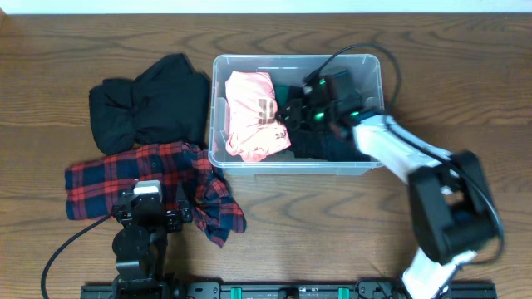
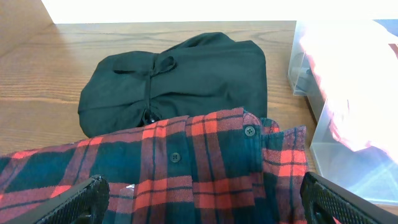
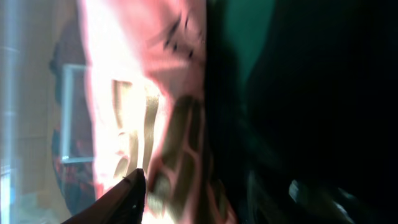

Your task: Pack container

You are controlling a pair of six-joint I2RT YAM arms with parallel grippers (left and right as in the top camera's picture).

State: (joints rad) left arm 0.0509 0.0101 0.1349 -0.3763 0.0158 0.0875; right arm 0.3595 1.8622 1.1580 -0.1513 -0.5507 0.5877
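Right gripper (image 1: 288, 115), half open, inside container (image 1: 291, 167): press dark garment (image 1: 326, 148) beneath it flat, clear of pink shirt (image 1: 249, 116) alongside

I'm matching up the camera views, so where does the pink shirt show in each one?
Overhead: pink shirt in the left half of the container.
Left wrist: pink shirt at the far right edge, washed out, inside the container.
Right wrist: pink shirt close up, filling left of centre.
Shared landmark: the clear container holding it.
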